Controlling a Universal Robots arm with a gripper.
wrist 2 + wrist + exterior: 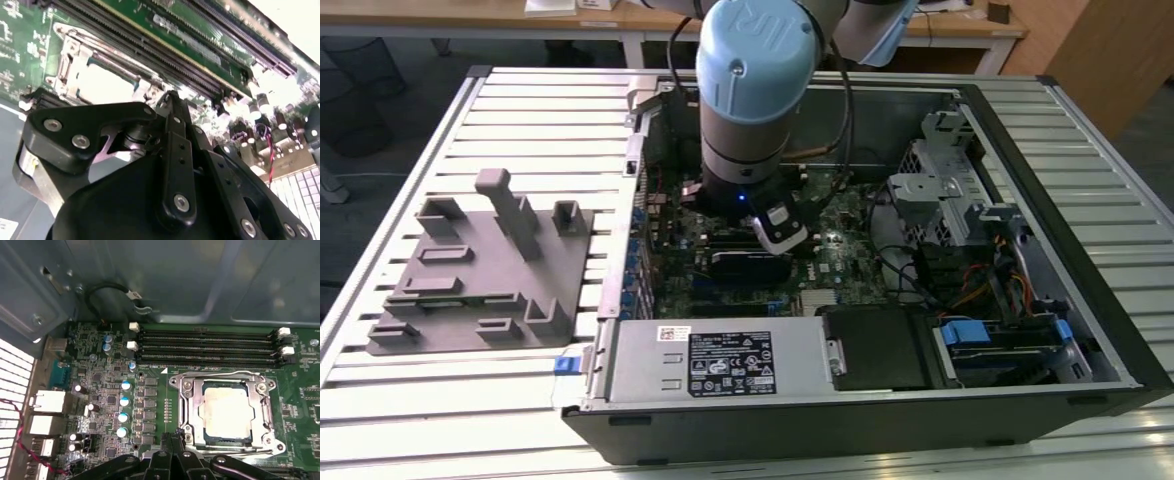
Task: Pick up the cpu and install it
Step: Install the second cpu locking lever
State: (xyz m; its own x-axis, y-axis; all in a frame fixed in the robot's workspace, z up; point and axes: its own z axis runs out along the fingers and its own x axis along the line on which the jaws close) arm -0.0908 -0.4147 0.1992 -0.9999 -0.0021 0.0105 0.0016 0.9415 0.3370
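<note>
In the exterior view the arm point(744, 95) reaches down into the open case point(1014, 200), its wrist low over the board point(847, 270). The grey tray point(467, 270) sits outside the case toward the exterior view's left, well apart from the work.

In the second wrist view the gripper point(167, 102) fills the foreground, its black links drawn together toward a narrow tip just beside the socket point(75, 65). The cpu point(102, 85) shows as a pale square inside that metal frame, apart from the tip. The tip is pinched closed.

In the first wrist view the cpu point(225, 407) lies flat in the socket point(262, 412), its edges square to the frame and its top level, below the memory slots point(207, 345). The gripper point(172, 437) tip stands at the socket's near corner, holding nothing that shows. The lever wire point(220, 374) runs along the frame's far side.

By my judgement the chip is already placed, and the care now lies in seating: it should sit flush with no corner raised, and any move near the frame should be straight and slow so the tip does not nudge the chip or catch the wire.
</note>
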